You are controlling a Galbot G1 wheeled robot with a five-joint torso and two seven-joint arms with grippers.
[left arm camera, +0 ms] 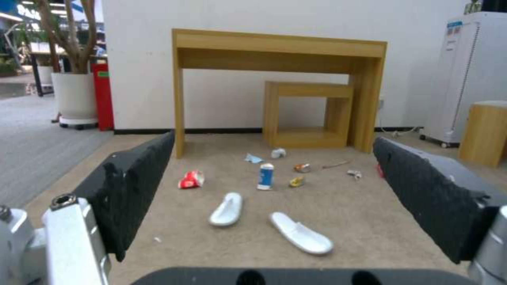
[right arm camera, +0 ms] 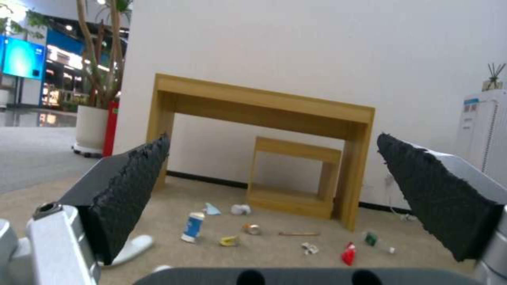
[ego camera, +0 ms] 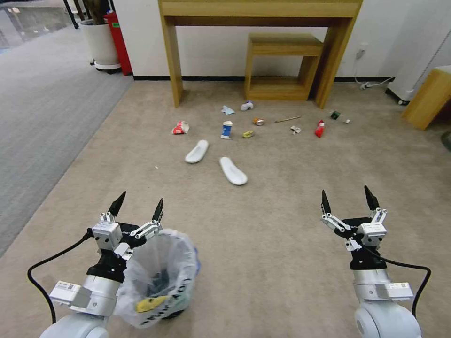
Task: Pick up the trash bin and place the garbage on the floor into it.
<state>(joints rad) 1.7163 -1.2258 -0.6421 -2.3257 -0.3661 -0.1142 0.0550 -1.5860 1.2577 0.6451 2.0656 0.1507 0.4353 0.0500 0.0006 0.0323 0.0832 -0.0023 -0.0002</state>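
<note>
While the trash bin (ego camera: 159,281) stands on the beige floor (ego camera: 282,225) at near left, just beside the left claw (ego camera: 137,206), neither claw has hold of anything. The left claw points level forward with its fingers spread wide, their tips past the bin over open floor, touching nothing. The right claw (ego camera: 347,199) hovers equally wide open at near right, well apart from the bin. The garbage lies farther off before the wooden desk (ego camera: 258,14): two white slippers (ego camera: 233,170), a red cup (ego camera: 180,127), a blue-white carton (ego camera: 227,129), a red wrapper (ego camera: 319,129).
</note>
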